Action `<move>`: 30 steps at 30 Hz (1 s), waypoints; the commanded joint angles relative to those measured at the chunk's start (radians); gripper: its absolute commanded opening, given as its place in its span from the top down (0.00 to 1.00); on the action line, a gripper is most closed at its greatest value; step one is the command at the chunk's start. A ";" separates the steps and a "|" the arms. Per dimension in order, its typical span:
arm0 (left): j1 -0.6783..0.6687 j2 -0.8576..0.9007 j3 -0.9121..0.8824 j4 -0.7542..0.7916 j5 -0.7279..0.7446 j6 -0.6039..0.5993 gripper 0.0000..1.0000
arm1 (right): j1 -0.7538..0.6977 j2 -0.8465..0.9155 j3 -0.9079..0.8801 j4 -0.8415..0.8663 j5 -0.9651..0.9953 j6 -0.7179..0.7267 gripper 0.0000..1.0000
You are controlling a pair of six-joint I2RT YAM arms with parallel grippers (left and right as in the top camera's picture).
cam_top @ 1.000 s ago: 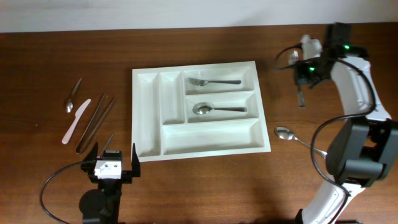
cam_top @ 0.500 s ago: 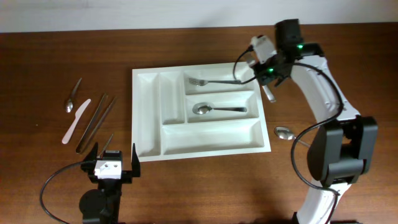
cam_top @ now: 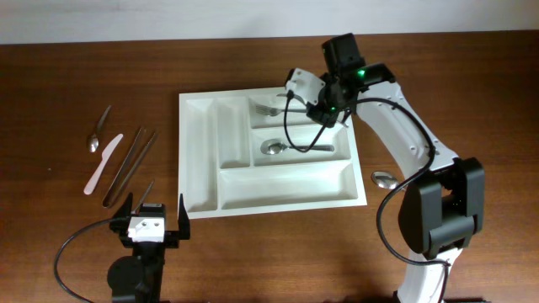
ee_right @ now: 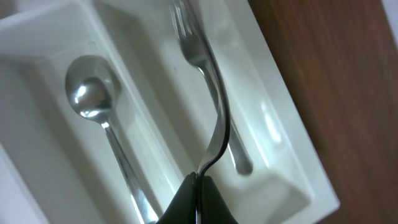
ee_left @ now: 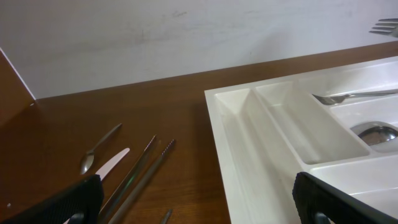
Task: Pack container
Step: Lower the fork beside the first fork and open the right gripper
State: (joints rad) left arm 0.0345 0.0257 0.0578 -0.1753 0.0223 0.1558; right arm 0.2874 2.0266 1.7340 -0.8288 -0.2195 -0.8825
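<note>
White container (cam_top: 202, 151) holds one fork (ee_left: 354, 95), one spoon (cam_top: 274, 147).

White container (ee_left: 231, 155) sitting in the middle of the brown table (ee_left: 155, 106), fork (ee_left: 354, 96) and spoon (ee_left: 376, 132) lying in its compartments, small spoon (ee_left: 98, 149), white knife (ee_left: 112, 164) and metal chopsticks (ee_left: 140, 174) resting at 8 o'clock, left gripper (ee_left: 199, 202) standing wide apart.

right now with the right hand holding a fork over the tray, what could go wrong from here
1. The right hand pinches the held fork only near its middle, so it could swing or slip out early.
2. It hangs right over the second fork lying in the tray, so it may land crossed on it or tip over the divider toward the spoon.
</note>
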 commanded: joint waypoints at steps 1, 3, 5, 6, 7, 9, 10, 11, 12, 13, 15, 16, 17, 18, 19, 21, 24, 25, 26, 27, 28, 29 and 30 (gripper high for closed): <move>-0.004 -0.008 -0.008 0.003 0.004 -0.012 0.01 | 0.021 0.003 0.022 0.024 -0.008 -0.100 0.96; -0.004 -0.008 -0.008 0.003 0.004 -0.012 0.01 | 0.024 0.003 0.022 0.041 -0.009 -0.113 0.96; -0.004 -0.008 -0.008 0.003 0.004 -0.012 0.01 | 0.026 0.006 0.022 0.058 -0.009 -0.142 0.96; -0.004 -0.008 -0.008 0.003 0.004 -0.012 0.01 | 0.026 0.009 0.022 0.068 -0.009 -0.161 0.96; -0.004 -0.008 -0.008 0.003 0.004 -0.012 0.01 | 0.026 0.012 0.022 0.076 -0.009 -0.171 0.96; -0.004 -0.008 -0.008 0.003 0.004 -0.012 0.01 | 0.026 0.025 0.022 0.097 -0.010 -0.196 0.96; -0.004 -0.008 -0.008 0.003 0.004 -0.012 0.01 | 0.026 0.031 0.022 0.104 -0.010 -0.208 0.96; -0.004 -0.008 -0.008 0.003 0.004 -0.012 0.01 | 0.027 0.041 0.022 0.112 -0.010 -0.215 0.96; -0.004 -0.008 -0.008 0.003 0.004 -0.012 0.01 | 0.027 0.047 0.022 0.116 -0.012 -0.221 0.96; -0.004 -0.008 -0.008 0.003 0.004 -0.013 0.01 | 0.027 0.058 0.022 0.122 -0.014 -0.225 0.96; -0.004 -0.008 -0.008 0.003 0.004 -0.012 0.01 | 0.027 0.072 0.021 0.132 -0.027 -0.225 0.96; -0.004 -0.008 -0.008 0.003 0.004 -0.012 0.01 | 0.027 0.076 0.021 0.138 -0.042 -0.225 0.96; -0.004 -0.008 -0.008 0.003 0.004 -0.012 0.01 | 0.027 0.088 0.021 0.143 -0.055 -0.225 0.96; -0.004 -0.008 -0.008 0.003 0.004 -0.012 0.01 | 0.028 0.092 0.021 0.146 -0.062 -0.225 0.96; -0.004 -0.008 -0.008 0.003 0.004 -0.012 0.01 | 0.028 0.102 0.021 0.150 -0.066 -0.224 0.96; -0.004 -0.008 -0.008 0.003 0.004 -0.012 0.01 | 0.030 0.113 0.021 0.153 -0.066 -0.224 0.96; -0.004 -0.008 -0.008 0.003 0.004 -0.012 0.01 | 0.036 0.131 0.021 0.164 -0.066 -0.224 0.96; -0.004 -0.008 -0.008 0.003 0.004 -0.012 0.01 | 0.040 0.136 0.021 0.169 -0.066 -0.224 0.96; -0.004 -0.008 -0.008 0.003 0.004 -0.012 0.01 | 0.041 0.138 0.021 0.173 -0.067 -0.224 0.96; -0.004 -0.008 -0.008 0.003 0.004 -0.012 0.01 | 0.043 0.140 0.021 0.178 -0.070 -0.224 0.96; -0.004 -0.008 -0.008 0.003 0.004 -0.012 0.01 | 0.047 0.141 0.021 0.183 -0.074 -0.224 0.96; -0.004 -0.008 -0.008 0.003 0.004 -0.012 0.01 | 0.049 0.141 0.021 0.190 -0.078 -0.223 0.96; -0.004 -0.008 -0.008 0.003 0.004 -0.012 0.01 | 0.050 0.141 0.021 0.195 -0.080 -0.223 0.96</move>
State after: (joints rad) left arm 0.0345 0.0257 0.0578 -0.1753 0.0223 0.1558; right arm 0.3187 2.1574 1.7340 -0.6456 -0.2642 -1.1027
